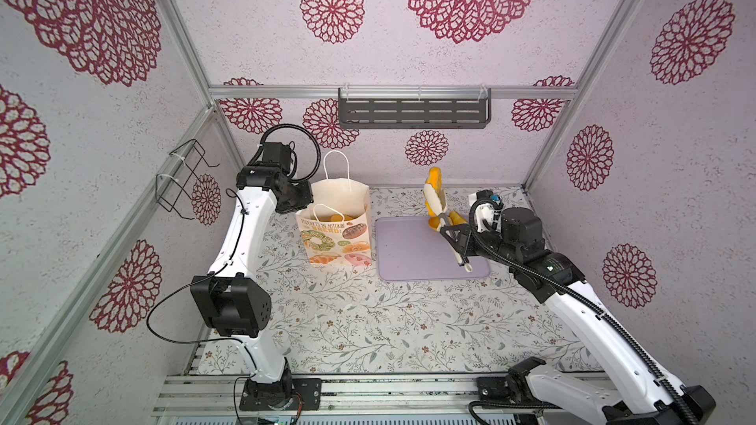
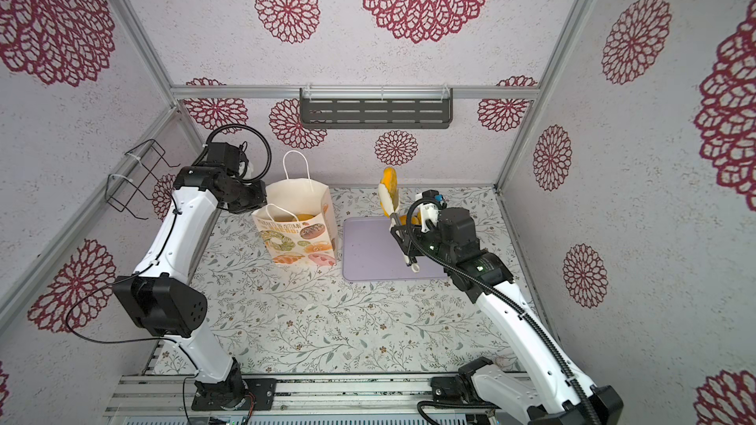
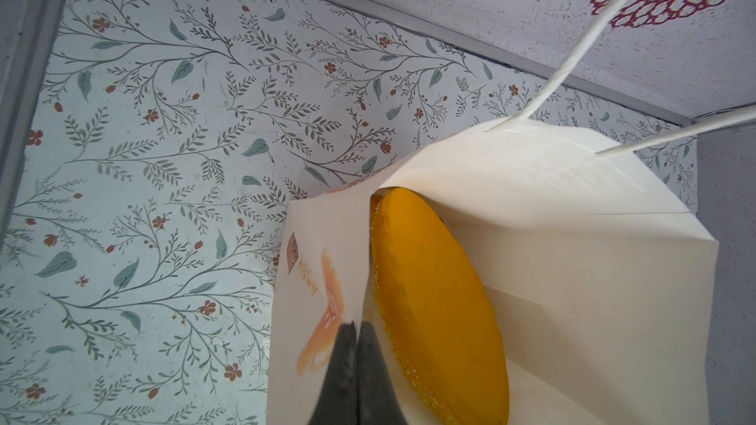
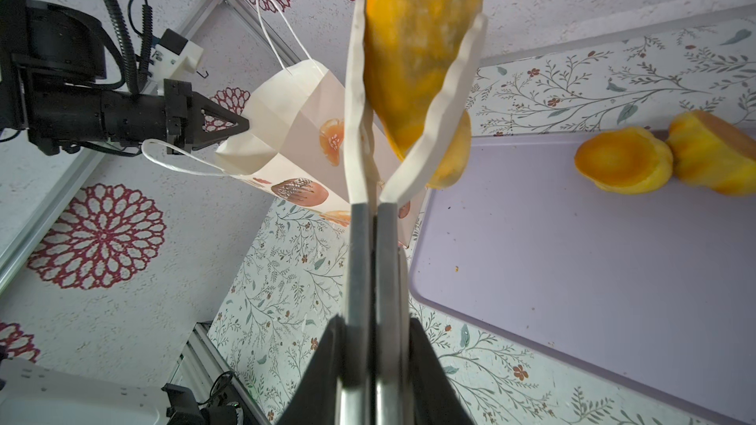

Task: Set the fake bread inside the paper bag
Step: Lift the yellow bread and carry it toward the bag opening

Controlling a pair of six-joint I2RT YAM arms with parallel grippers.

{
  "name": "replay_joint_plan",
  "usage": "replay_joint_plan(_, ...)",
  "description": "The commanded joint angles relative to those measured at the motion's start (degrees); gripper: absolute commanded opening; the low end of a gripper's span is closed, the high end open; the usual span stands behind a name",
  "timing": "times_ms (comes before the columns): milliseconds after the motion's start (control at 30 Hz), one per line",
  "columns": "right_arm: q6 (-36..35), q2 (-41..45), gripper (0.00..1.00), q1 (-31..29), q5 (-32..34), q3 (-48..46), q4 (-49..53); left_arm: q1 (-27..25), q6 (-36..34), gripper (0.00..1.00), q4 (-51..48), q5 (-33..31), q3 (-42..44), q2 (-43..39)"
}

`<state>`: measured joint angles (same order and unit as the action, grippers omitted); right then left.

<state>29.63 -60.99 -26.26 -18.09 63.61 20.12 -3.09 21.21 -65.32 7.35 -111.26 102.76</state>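
Fake bread: one golden-orange oval toy loaf (image 3: 437, 300) is sitting in the cream printed paper bag (image 1: 335, 239), a second loaf (image 1: 434, 181) is hanging aloft near the flat lilac tray (image 1: 409, 255) in white tongs (image 4: 356, 116) that the right end effector (image 4: 374, 333) is clamping, the left end effector (image 3: 358, 327) is pinching the bag rim, and more orange buns (image 4: 624, 159) are waiting on the tray.

Floral table (image 1: 368, 320): paper bag (image 1: 335, 243), lilac tray (image 1: 409, 255).

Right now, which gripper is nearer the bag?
Left. The left gripper pinches the bag rim; the right gripper is over the tray, clear of it, gripping tongs holding a loaf.
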Motion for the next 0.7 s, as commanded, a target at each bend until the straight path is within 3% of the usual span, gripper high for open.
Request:
replay_joint_plan(0,0.43,-1.08,0.0,-1.22,0.86,3.7,-5.3,-0.06,-0.55,0.0,0.24,-0.35,-0.18,-1.36)
replay_joint_plan(667,-2.4,-13.72,0.0,-11.85,3.36,15.76,-5.66,0.23,-0.52,0.0,0.37,0.29,-0.18,-1.6)
